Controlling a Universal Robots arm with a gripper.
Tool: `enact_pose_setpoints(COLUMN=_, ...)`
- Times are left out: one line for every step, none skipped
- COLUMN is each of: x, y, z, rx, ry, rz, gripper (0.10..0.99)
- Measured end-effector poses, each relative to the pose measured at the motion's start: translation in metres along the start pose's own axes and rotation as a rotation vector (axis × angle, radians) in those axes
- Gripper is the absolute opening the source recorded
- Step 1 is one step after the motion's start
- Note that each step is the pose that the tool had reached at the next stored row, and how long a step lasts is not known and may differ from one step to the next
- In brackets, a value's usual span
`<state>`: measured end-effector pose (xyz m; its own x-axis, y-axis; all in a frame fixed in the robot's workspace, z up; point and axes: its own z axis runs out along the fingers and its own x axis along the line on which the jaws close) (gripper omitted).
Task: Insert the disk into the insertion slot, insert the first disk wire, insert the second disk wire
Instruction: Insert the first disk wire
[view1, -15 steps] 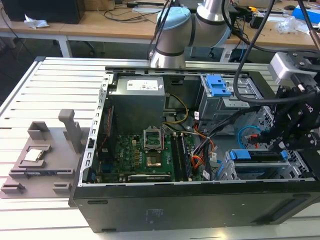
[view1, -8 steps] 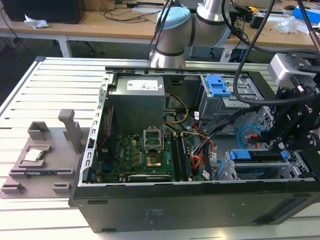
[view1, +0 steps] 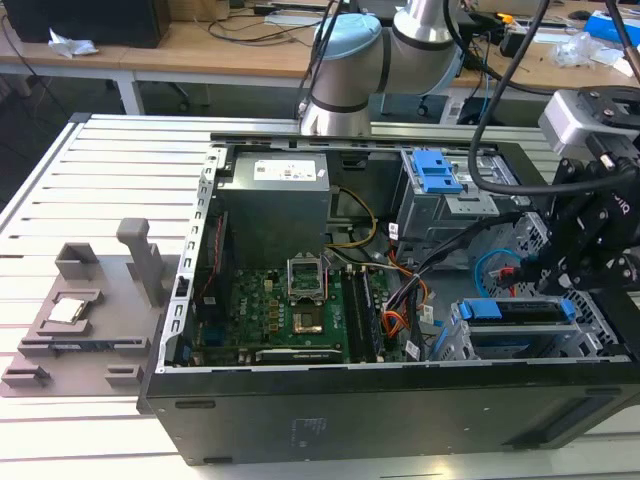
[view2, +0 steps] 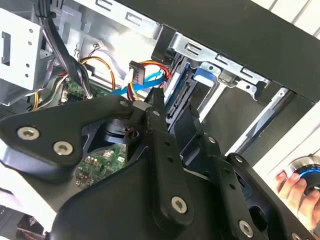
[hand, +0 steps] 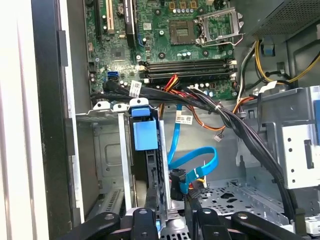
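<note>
While the black computer case (view1: 400, 410) lies on its side with its inside open upward, it takes up much of the slatted metal table (view1: 100, 170). Beyond its far edge rises the arm (view1: 345, 70), which bends over toward the exterior view's right.

Inside the case, the grey power supply (view1: 275, 195) sits at the far side and the green motherboard (view1: 290, 310) lies nearer. On the table at the exterior view's left, just beside the case, rests a grey plastic fixture (view1: 90, 310). In the far right part of the case stands a grey metal cage (view1: 445, 210) bearing a blue tab (view1: 437, 170).

In the near right corner is the insertion slot (view1: 455, 345), a silver perforated cage. The disk (view1: 515, 312) sits inside one of its bays, with the blue carrier showing at the open side.

In the first wrist view the end effector (hand: 174, 222) hangs close to this cage, just beside the disk. It is partly open.

A thick bundle of black cables (hand: 240, 130) crosses from the motherboard. A blue cable (hand: 200, 160) loops beside the disk, and a black connector (hand: 177, 185) with red and yellow wires lies near the end effector. Whether it is plugged into the disk cannot be told.

In the second wrist view, a person's hand (view2: 295, 192) rests on a round knob (view2: 310, 172) outside the case.
</note>
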<state>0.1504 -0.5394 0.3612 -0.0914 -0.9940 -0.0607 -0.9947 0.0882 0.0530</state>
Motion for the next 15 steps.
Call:
enact_pose_setpoints(x=0.0001, y=0.0012, z=0.0001, rx=0.0, ry=-0.0013, rz=0.0, gripper=0.361)
enact_pose_setpoints(x=0.0002, y=0.0031, z=0.0001, rx=0.0, ry=-0.0027, rz=-0.001, gripper=0.361)
enact_pose_setpoints(x=0.0006, y=0.0066, z=0.0002, rx=0.0, ry=-0.0042, rz=-0.001, gripper=0.361)
enact_pose_setpoints(x=0.0008, y=0.0093, z=0.0004, rx=-0.001, ry=-0.0058, rz=-0.001, gripper=0.361)
enact_pose_setpoints(x=0.001, y=0.011, z=0.0005, rx=-0.001, ry=-0.0068, rz=-0.001, gripper=0.361)
enact_pose_setpoints(x=0.0011, y=0.0125, z=0.0008, rx=-0.001, ry=-0.0075, rz=-0.001, gripper=0.361)
enact_pose_setpoints(x=0.0014, y=0.0132, z=0.0036, rx=-0.001, ry=-0.0076, rz=-0.001, gripper=0.361)
enact_pose_setpoints(x=0.0015, y=0.0131, z=0.0061, rx=-0.001, ry=-0.0077, rz=-0.001, gripper=0.361)
enact_pose_setpoints(x=0.0016, y=0.0131, z=0.0069, rx=-0.001, ry=-0.0075, rz=-0.001, gripper=0.361)
enact_pose_setpoints(x=0.0016, y=0.0131, z=0.0069, rx=-0.001, ry=-0.0075, rz=-0.001, gripper=0.361)
enact_pose_setpoints(x=0.0016, y=0.0131, z=0.0069, rx=-0.001, ry=-0.0074, rz=-0.001, gripper=0.361)
enact_pose_setpoints(x=0.0016, y=0.0131, z=0.007, rx=-0.001, ry=-0.0076, rz=-0.001, gripper=0.361)
enact_pose_setpoints(x=0.0016, y=0.013, z=0.007, rx=-0.001, ry=-0.0076, rz=-0.001, gripper=0.361)
enact_pose_setpoints(x=0.0016, y=0.013, z=0.007, rx=-0.001, ry=-0.0076, rz=-0.001, gripper=0.361)
enact_pose_setpoints(x=0.0016, y=0.013, z=0.007, rx=-0.001, ry=-0.0076, rz=-0.001, gripper=0.282)
